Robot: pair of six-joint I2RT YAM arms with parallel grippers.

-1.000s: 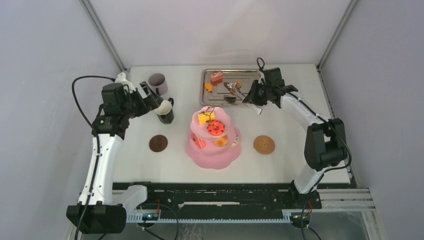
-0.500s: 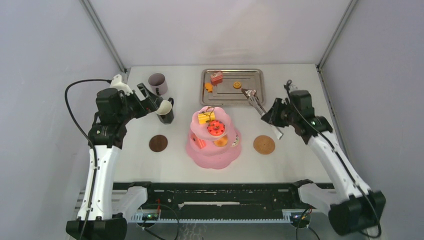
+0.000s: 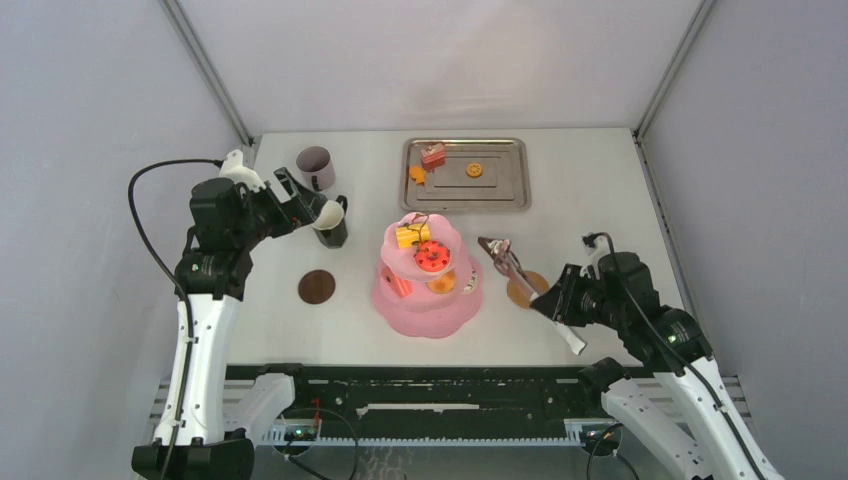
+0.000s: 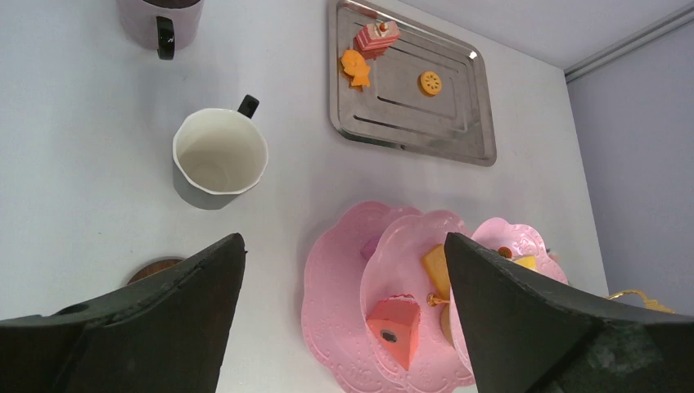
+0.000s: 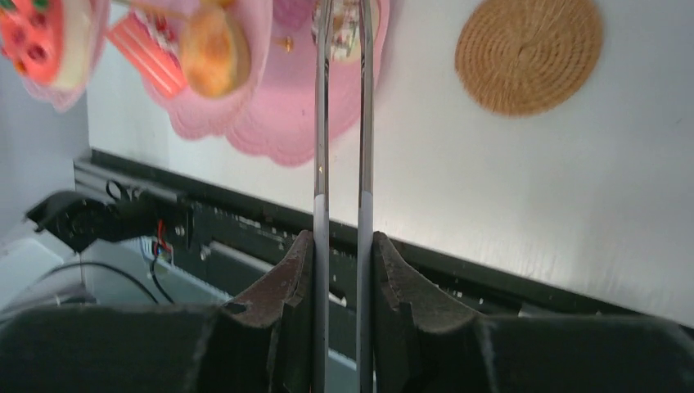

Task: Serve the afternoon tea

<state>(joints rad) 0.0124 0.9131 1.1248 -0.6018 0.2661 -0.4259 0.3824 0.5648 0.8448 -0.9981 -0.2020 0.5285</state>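
The pink three-tier stand [image 3: 425, 300] stands mid-table with several toy cakes on its tiers. My right gripper [image 3: 555, 304] is shut on metal tongs [image 3: 515, 272], whose tips pinch a small pastry [image 3: 497, 244] just right of the stand. In the right wrist view the tongs [image 5: 321, 123] reach up to the stand's lower tier [image 5: 278, 123]. The black mug [image 3: 331, 222] and the mauve mug [image 3: 315, 167] sit at the back left. Beside the black mug, my left gripper [image 3: 298, 203] hovers open and empty; its view shows that mug [image 4: 219, 155] ahead of it.
The steel tray [image 3: 500, 190] at the back holds a pink cake [image 3: 433, 155], an orange piece [image 3: 417, 174] and a round biscuit [image 3: 474, 170]. A dark coaster [image 3: 317, 287] lies left of the stand. A tan coaster [image 3: 530, 292] lies to its right, under the tongs.
My right arm has swung back from the tray to the near right, carrying the tongs and pastry to beside the stand. The left arm shifted slightly, then held still.
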